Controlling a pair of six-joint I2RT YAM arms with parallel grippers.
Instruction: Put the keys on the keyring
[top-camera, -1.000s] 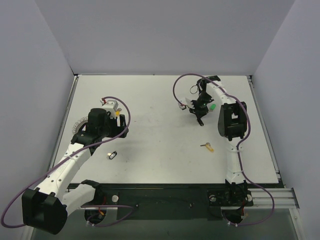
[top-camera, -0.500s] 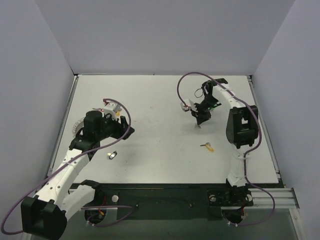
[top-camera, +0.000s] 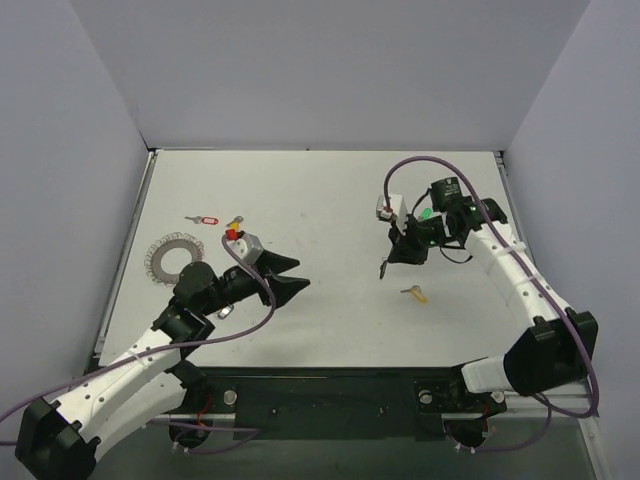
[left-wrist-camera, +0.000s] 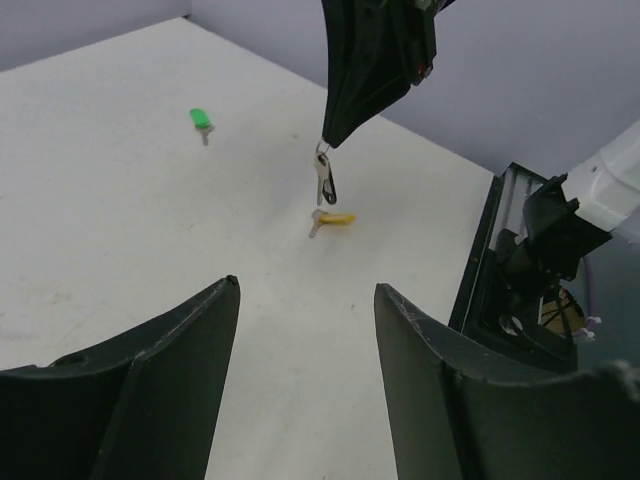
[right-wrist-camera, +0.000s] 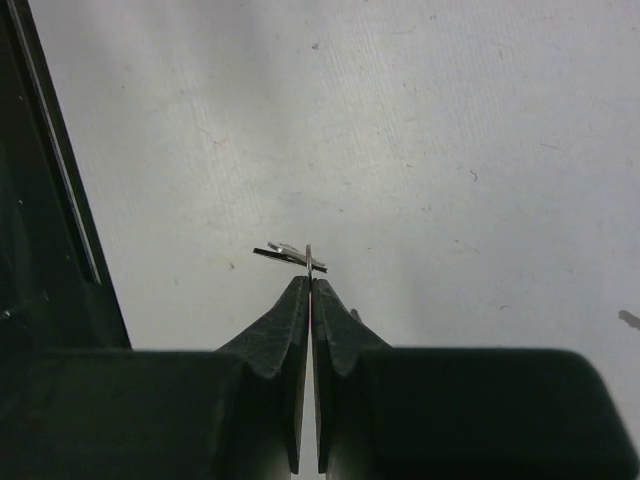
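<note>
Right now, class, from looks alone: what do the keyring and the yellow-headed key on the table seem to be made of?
Keyring: silvery-grey scalloped coil, probably metal wire; too small here to judge its finish. Yellow-headed key: smooth, opaque yellow head, likely plastic; dull grey blade, likely metal.

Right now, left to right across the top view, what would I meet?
keyring → red key → yellow key → left gripper → right gripper shut on a key → orange-yellow key
</note>
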